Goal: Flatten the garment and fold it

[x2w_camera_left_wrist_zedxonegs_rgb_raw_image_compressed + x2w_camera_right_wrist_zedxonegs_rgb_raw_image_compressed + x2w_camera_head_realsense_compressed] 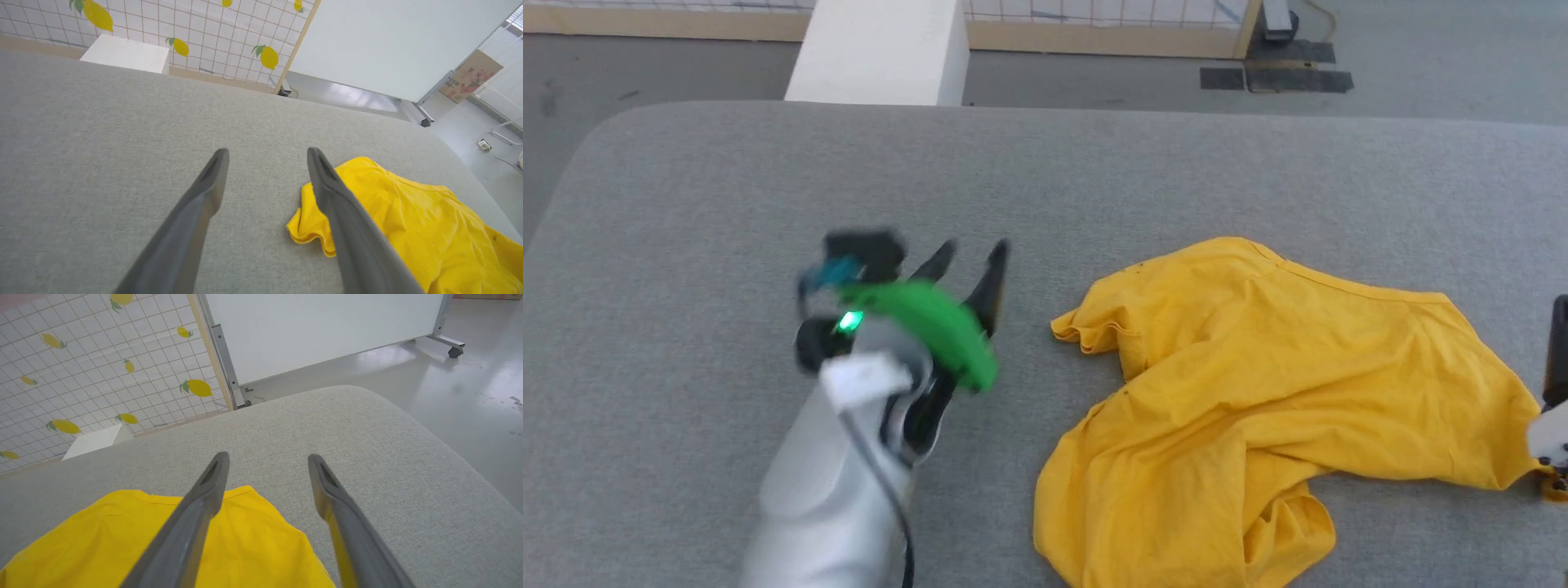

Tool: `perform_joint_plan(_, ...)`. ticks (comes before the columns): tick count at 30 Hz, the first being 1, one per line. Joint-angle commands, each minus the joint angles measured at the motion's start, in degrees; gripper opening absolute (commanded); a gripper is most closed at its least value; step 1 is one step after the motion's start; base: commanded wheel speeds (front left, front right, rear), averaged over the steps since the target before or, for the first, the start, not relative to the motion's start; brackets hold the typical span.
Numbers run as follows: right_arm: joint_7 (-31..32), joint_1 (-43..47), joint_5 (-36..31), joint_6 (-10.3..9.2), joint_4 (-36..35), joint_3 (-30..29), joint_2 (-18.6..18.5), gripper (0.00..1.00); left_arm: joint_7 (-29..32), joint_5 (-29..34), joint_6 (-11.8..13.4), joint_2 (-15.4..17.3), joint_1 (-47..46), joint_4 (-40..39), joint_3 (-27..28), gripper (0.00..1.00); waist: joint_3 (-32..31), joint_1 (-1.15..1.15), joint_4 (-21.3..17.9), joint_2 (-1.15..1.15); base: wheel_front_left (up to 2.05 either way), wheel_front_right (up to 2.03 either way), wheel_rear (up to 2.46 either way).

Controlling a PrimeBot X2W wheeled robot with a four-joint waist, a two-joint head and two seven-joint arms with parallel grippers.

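Your yellow T-shirt lies crumpled right of centre on the grey tabletop; left gripper, left of centre, and right gripper both gape wide, empty.

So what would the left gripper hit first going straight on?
Probably the grey padded surface: the open left gripper points past the yellow T-shirt, which lies to its right; depth is unclear.

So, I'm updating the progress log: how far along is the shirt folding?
Barely started. Done: nothing shows; the garment lies crumpled on the grey surface, no neat fold. In hand: nothing held; the left gripper hangs open beside it, the right gripper open above its edge. Left: spreading it flat, then folding.
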Motion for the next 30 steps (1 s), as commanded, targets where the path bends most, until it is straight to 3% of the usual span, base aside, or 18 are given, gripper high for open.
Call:
perform_joint_plan(1,-0.6,0.6,0.4,-0.08,-0.1,0.6,0.1,1.0,3.2,-1.6,0.9,-0.1,-3.4,1.5,-1.7,1.0,1.5,0.0,-2.0,0.0,0.0,0.0,0.0)
perform_joint_plan(5,-1.3,0.1,1.8,-0.08,0.5,2.5,0.2,1.0,21.4,-0.3,4.9,-0.1,-12.8,10.3,-10.2,1.0,3.5,0.0,-5.0,0.0,0.0,0.0,0.0)
perform_joint_plan(9,-1.7,-0.3,2.1,-0.08,1.0,3.4,0.2,1.0,31.8,3.1,7.3,-0.1,-18.0,15.7,-15.6,1.0,5.3,0.0,-7.4,0.0,0.0,0.0,0.0)
perform_joint_plan(12,-2.2,-0.3,2.5,-0.08,1.5,3.2,0.2,1.0,36.9,5.0,7.4,0.3,-19.2,18.8,-18.5,1.0,6.1,0.0,-8.3,0.0,0.0,0.0,0.0)
perform_joint_plan(17,-3.0,-0.3,2.4,-0.08,1.9,2.4,0.2,1.0,40.6,4.9,5.0,0.4,-18.1,21.1,-21.0,1.0,6.8,0.0,-8.3,0.0,0.0,0.0,0.0)
perform_joint_plan(18,-3.1,-0.3,2.2,-0.08,1.9,2.2,0.2,1.0,40.2,4.2,4.6,0.3,-17.8,21.0,-20.8,0.54,6.8,0.0,-8.1,0.0,0.0,0.0,0.0)
perform_joint_plan(19,-3.2,-0.4,2.1,-0.08,2.0,2.1,0.2,1.0,39.4,4.1,4.2,0.3,-17.6,20.8,-21.1,0.01,6.8,0.0,-7.8,0.0,0.0,0.0,0.0)
perform_joint_plan(22,-3.3,-0.6,2.1,-0.08,2.3,2.3,0.2,1.0,35.6,1.3,3.9,0.1,-17.2,19.5,-18.8,0.0,6.3,0.0,-6.5,0.0,0.0,0.0,0.0)
perform_joint_plan(27,-3.0,0.0,1.3,-0.08,2.6,2.3,0.2,1.0,23.6,-7.1,6.0,0.0,-17.8,13.5,-8.5,0.0,3.9,0.0,-3.0,0.0,0.0,0.0,0.0)
perform_joint_plan(30,-2.5,0.4,0.9,-0.08,2.6,2.7,0.2,1.0,18.6,-9.6,7.8,2.0,-16.4,9.9,-3.2,0.0,2.2,0.0,-1.0,0.0,0.0,0.0,0.0)
